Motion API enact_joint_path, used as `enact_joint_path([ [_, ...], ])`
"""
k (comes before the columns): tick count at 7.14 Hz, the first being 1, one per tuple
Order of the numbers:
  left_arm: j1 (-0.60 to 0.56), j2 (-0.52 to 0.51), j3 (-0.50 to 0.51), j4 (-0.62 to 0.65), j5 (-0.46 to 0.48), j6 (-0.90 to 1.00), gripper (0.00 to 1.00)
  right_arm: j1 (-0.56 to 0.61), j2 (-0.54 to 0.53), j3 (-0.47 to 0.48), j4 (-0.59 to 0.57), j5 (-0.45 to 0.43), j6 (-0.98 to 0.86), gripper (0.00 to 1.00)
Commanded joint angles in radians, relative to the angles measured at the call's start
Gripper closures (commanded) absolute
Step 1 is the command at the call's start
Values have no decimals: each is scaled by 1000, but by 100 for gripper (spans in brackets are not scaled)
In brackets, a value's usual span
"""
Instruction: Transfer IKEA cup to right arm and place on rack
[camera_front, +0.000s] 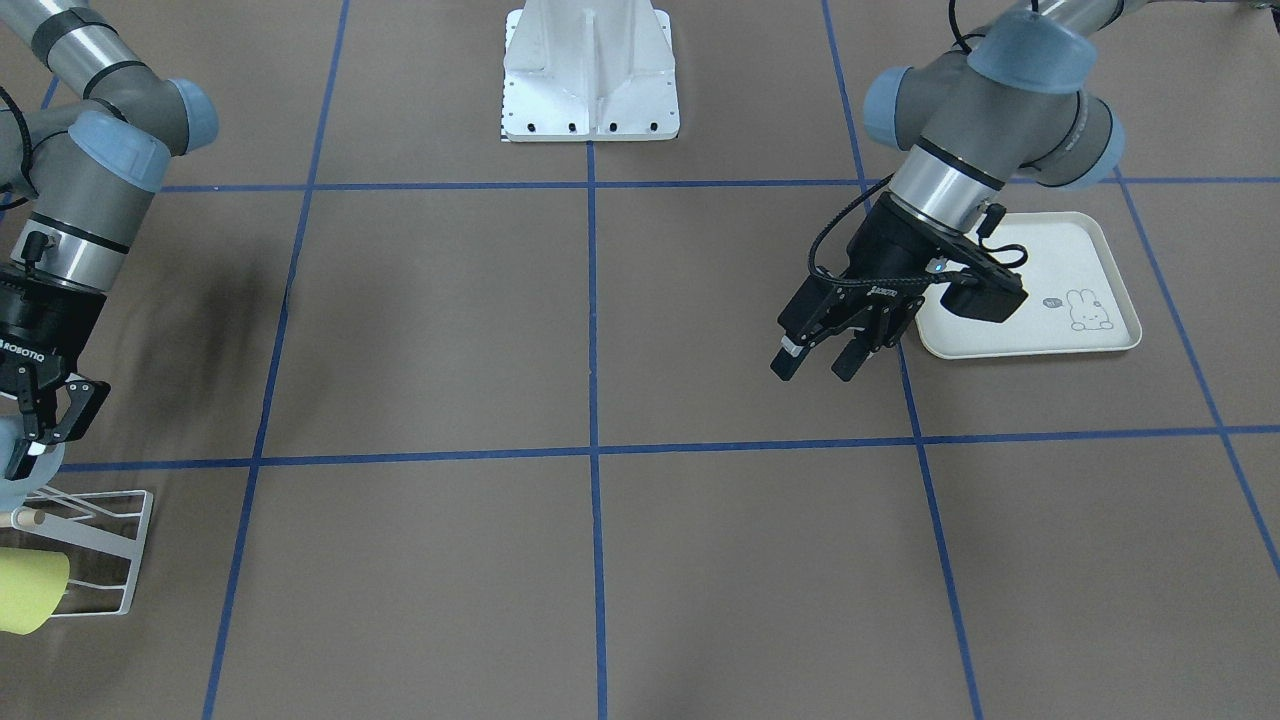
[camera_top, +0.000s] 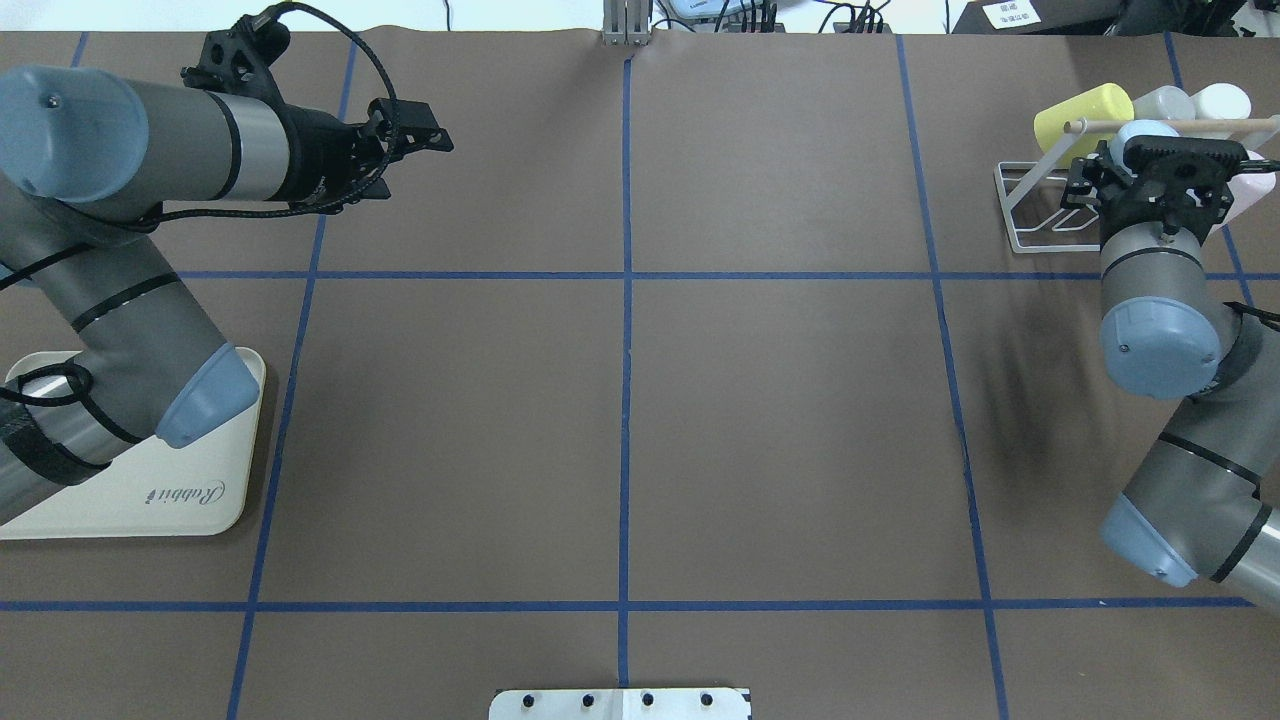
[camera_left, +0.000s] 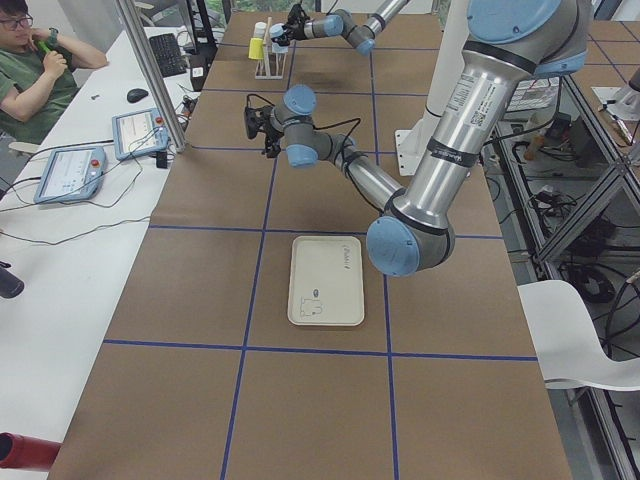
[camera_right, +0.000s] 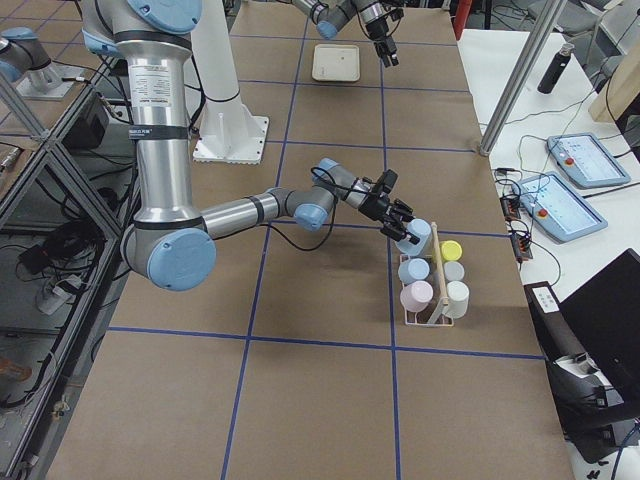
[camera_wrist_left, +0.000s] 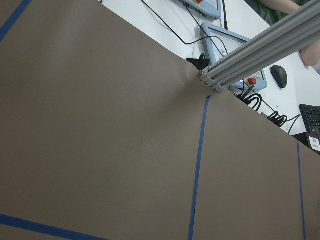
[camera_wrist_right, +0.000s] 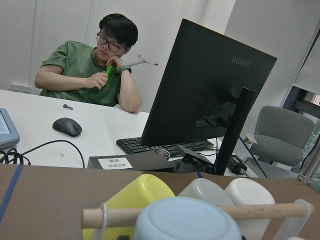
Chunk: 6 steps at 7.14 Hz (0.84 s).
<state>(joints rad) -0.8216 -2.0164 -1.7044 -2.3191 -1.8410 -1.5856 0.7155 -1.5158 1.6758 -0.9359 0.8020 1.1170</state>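
The IKEA cup (camera_right: 416, 238) is light blue and sits at the near end of the white wire rack (camera_top: 1020, 215), by its wooden rod (camera_wrist_right: 120, 216). Its round base (camera_wrist_right: 187, 220) fills the bottom of the right wrist view. My right gripper (camera_front: 45, 435) has its fingers on either side of the cup (camera_front: 12, 440) and is closed on it, over the rack (camera_front: 100, 530). My left gripper (camera_front: 815, 362) hangs open and empty above the table, just beside the cream rabbit tray (camera_front: 1040, 347).
A yellow cup (camera_top: 1085, 108), white cups (camera_top: 1220, 100) and a pink cup (camera_right: 415, 296) hang on the rack. The white robot base (camera_front: 590, 70) stands midway along the table's back edge. A person (camera_wrist_right: 95, 65) sits beyond the table edge behind a monitor (camera_wrist_right: 200, 90).
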Motion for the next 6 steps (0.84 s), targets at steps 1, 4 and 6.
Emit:
enact_joint_path([
  [1,-1,1,-1,0,0,-1,0,-7,3,-2,3,18,-12,0],
  [4,-2,-1,-3,0,-1,-1,0,53,-23,141,-4,211,-135,0],
  [6,-52,33,-3,13,-9,126,0,256,-58,232,-70,589,-263,0],
])
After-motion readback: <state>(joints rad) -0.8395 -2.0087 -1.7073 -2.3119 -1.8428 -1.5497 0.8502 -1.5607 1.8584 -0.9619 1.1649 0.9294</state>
